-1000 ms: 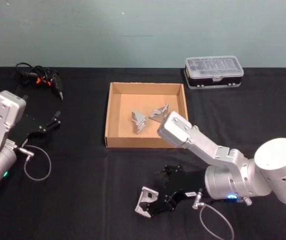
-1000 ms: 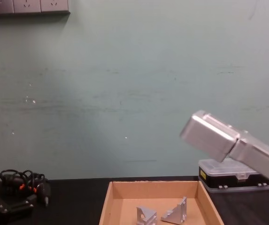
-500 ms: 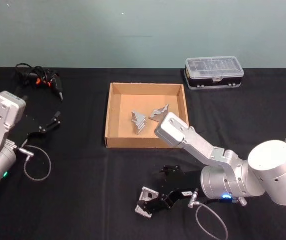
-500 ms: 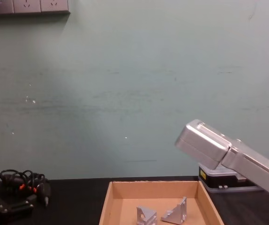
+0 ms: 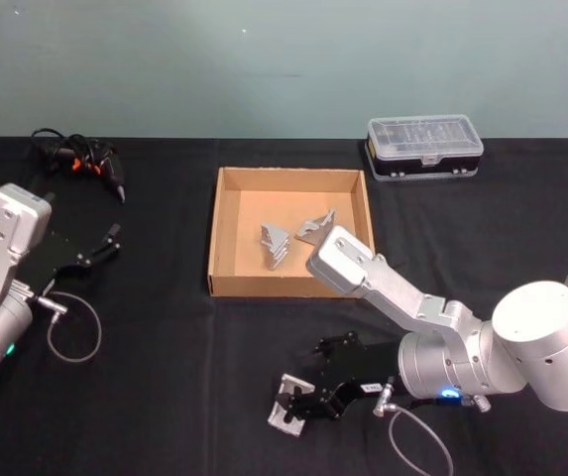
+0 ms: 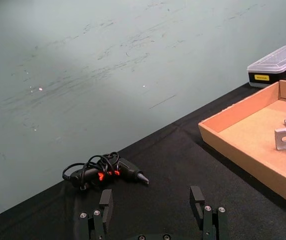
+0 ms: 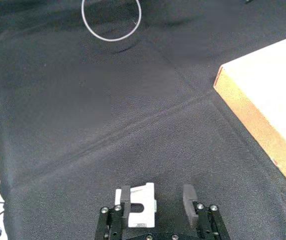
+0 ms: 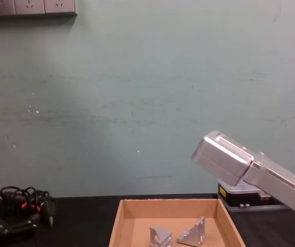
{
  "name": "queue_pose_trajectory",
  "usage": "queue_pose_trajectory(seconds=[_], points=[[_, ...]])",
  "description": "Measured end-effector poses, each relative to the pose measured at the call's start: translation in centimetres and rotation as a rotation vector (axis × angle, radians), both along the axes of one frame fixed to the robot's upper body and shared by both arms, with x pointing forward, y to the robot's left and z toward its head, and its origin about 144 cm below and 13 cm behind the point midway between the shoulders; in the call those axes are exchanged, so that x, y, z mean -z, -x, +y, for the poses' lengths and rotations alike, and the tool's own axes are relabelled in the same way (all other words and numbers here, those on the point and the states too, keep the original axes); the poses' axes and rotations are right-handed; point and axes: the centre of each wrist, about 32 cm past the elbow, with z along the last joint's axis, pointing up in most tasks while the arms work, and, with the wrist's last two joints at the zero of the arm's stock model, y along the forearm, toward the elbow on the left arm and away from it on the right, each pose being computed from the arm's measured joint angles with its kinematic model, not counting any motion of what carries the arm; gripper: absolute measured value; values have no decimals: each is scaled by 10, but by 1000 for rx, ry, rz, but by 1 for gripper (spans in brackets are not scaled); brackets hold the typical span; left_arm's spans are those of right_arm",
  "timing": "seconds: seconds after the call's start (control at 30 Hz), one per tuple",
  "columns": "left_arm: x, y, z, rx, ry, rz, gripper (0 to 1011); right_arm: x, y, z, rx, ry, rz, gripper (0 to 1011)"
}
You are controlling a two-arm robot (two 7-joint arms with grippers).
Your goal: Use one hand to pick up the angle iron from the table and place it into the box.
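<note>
Evidently readying a grasp, the right gripper holds spread jaws astride the angle iron, unclamped; the left gripper sits parked at the worktop's left, jaws parted.

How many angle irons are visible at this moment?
3. Two lie in the box, a left angle iron and a right angle iron. The third angle iron sits on the table between the fingers of the open right hand. The arm covers one box corner.

Soft light falls from above. The flat black table looks dark and dull. In the right wrist view the shallow tan cardboard box glows almost white. The silver-grey metal arm gleams softly.
</note>
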Motion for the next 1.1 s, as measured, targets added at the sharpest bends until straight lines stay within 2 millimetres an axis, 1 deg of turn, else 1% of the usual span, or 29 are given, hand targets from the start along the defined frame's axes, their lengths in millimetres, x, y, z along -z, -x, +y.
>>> queue_pose_trajectory(seconds=[0.07,0.13,0.2,0.23,0.33,0.4,0.47,0.53,0.7,1.0,1.1], points=[[0,0,0,0,0,0,1011,0,0,0,0,0,0,628],[0,0,0,0,0,0,1011,0,0,0,0,1,0,593],[0,0,0,0,0,0,1011,0,0,0,-1,1,0,504],[0,0,0,0,0,0,1011,0,0,0,-1,1,0,486],[0,0,0,0,0,0,1011,0,0,0,-1,2,0,364],[0,0,0,0,0,0,1011,0,0,0,-1,2,-1,330],[0,0,0,0,0,0,1011,0,0,0,-1,2,-1,243],[0,0,0,0,0,0,1011,0,0,0,-1,2,-1,203],[0,0,0,0,0,0,1012,0,0,0,-1,3,-1,60],[0,0,0,0,0,0,1011,0,0,0,-2,2,-1,57],[0,0,0,0,0,0,1011,-3,1,-1,-5,-4,-15,57]])
